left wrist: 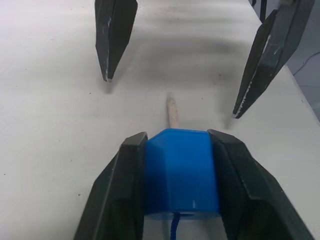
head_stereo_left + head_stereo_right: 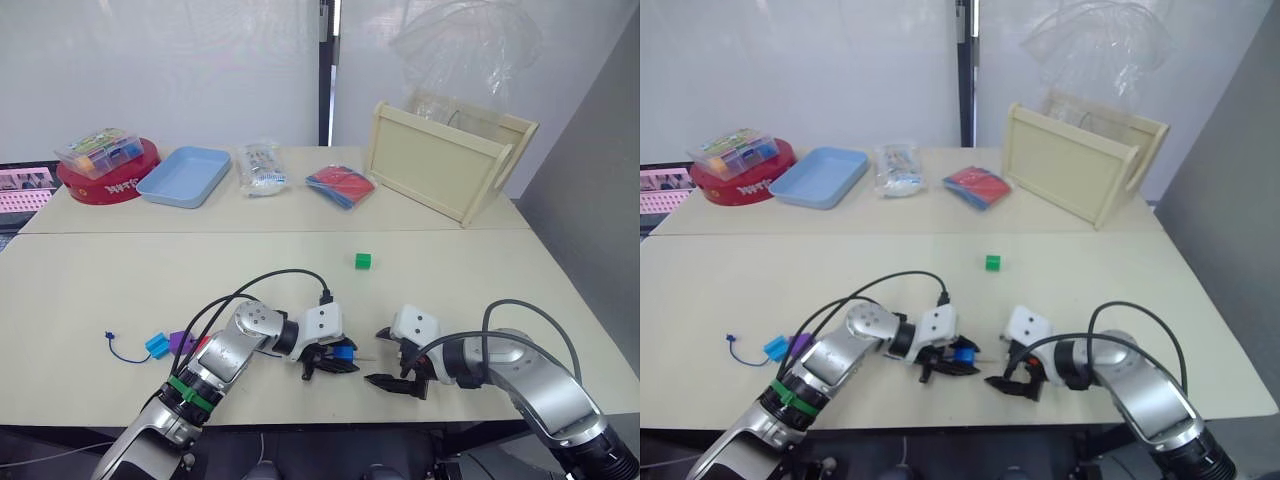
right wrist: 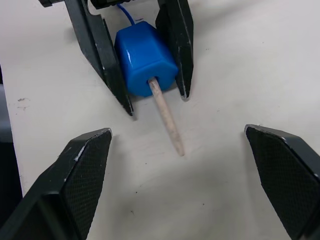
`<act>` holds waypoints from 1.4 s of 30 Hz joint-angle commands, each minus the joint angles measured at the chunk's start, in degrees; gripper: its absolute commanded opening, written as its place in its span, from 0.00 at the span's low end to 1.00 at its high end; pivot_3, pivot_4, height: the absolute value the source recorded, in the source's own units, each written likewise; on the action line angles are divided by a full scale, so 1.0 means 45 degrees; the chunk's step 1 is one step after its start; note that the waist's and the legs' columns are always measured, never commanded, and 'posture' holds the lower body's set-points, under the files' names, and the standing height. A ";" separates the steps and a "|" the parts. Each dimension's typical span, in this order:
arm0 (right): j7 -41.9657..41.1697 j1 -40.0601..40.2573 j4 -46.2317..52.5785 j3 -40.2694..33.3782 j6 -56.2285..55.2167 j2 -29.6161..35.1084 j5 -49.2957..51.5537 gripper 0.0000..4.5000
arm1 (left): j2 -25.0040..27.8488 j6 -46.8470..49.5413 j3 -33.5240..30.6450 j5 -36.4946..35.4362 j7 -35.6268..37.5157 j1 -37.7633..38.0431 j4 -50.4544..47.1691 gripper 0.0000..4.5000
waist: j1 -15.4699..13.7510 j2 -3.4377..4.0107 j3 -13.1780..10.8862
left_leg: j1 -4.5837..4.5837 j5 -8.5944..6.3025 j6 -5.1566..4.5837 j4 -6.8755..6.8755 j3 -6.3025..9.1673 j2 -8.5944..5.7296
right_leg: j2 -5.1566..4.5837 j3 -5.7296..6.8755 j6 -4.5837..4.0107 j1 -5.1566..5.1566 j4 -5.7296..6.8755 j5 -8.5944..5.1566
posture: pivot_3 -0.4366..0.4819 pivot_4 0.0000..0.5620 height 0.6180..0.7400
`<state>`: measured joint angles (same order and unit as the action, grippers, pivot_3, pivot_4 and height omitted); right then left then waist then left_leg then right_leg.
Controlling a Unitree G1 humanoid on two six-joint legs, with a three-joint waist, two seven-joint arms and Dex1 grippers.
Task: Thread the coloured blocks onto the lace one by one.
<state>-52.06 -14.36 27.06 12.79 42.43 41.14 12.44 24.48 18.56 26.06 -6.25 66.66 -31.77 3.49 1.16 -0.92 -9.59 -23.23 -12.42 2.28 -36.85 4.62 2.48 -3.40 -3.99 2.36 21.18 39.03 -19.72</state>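
1. One small blue plastic cube (image 1: 181, 172) sitting clamped between the left gripper (image 2: 335, 362)'s closed black fingers, near the table (image 2: 90, 290)'s front edge.
2. Poking out of it, the thin dark-blue lace (image 3: 127, 15)'s pale stiff tip (image 3: 166, 116), long axis pointing straight into the right gripper (image 3: 182, 175)'s wide-open, empty fingers.
3. Lying apart toward mid-table, a green cube (image 2: 363, 261); the lace's run toward the knot (image 2: 108, 336) mostly hiding behind the left arm.

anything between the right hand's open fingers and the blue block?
Just the lace's pale stiff tip, poking out of the blue block held by the left hand toward the open right hand. Otherwise bare table, per the right wrist view.
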 commanded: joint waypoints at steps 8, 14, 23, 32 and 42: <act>0.0213 -0.0215 -0.0608 0.0696 -0.1153 -0.0174 -0.0382 0.67 | 0.0241 -0.0167 -0.0114 0.0054 0.0152 -0.0006 -0.0151 0.29 | 0.0009 0.0000 0.0000 | 0.0002 0.0000 0.0000 0.0001 0.0000 0.0001 | 0.0001 0.0000 0.0000 0.0000 0.0000 0.0000 | 0.48 0.27 1.00; 0.0215 -0.0227 -0.0856 0.0756 -0.1450 -0.0131 -0.0426 0.24 | 0.0271 -0.0153 -0.0116 0.0026 0.0186 0.0050 -0.0171 0.29 | 0.0009 0.0000 0.0000 | 0.0004 0.0000 0.0001 0.0000 0.0000 0.0001 | 0.0001 0.0000 0.0000 -0.0001 0.0001 0.0000 | 0.48 0.27 1.00; -0.0371 -0.0729 -0.0896 0.0767 -0.1691 -0.0011 -0.0161 0.00 | 0.0709 0.0215 -0.0597 -0.0056 0.0116 0.0072 -0.0406 0.29 | 0.0020 0.0000 0.0000 | 0.0005 0.0000 0.0000 0.0000 0.0000 0.0001 | 0.0001 0.0000 0.0000 -0.0002 0.0001 0.0000 | 0.48 0.27 1.00; -0.0992 -0.1189 -0.1566 0.0499 -0.2293 0.0539 -0.0185 0.00 | 0.5785 -0.0062 -0.2398 -0.0144 0.1864 0.1744 -0.0341 0.29 | 0.0362 0.0006 -0.0002 | 0.0039 -0.0001 -0.0002 0.0033 -0.0001 0.0029 | 0.0024 -0.0002 -0.0001 -0.0002 0.0009 -0.0001 | 0.48 0.27 1.00; -0.1223 -0.1366 -0.1804 0.0538 -0.2602 0.0501 -0.0159 0.00 | 0.6995 -0.1287 -0.3857 -0.1114 0.2779 0.2203 0.1162 0.29 | 0.0330 0.0012 -0.0005 | 0.0036 -0.0002 -0.0004 0.0034 -0.0007 0.0032 | 0.0023 -0.0001 -0.0001 0.0001 0.0010 -0.0001 | 0.48 0.27 1.00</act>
<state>-57.30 -19.58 18.28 16.43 31.93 43.44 11.44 56.09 11.41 9.31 -9.92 77.80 -22.55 9.13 2.64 -0.86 -9.61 -23.08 -12.43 2.26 -36.70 4.58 2.62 -3.31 -3.99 2.35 21.19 39.08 -19.73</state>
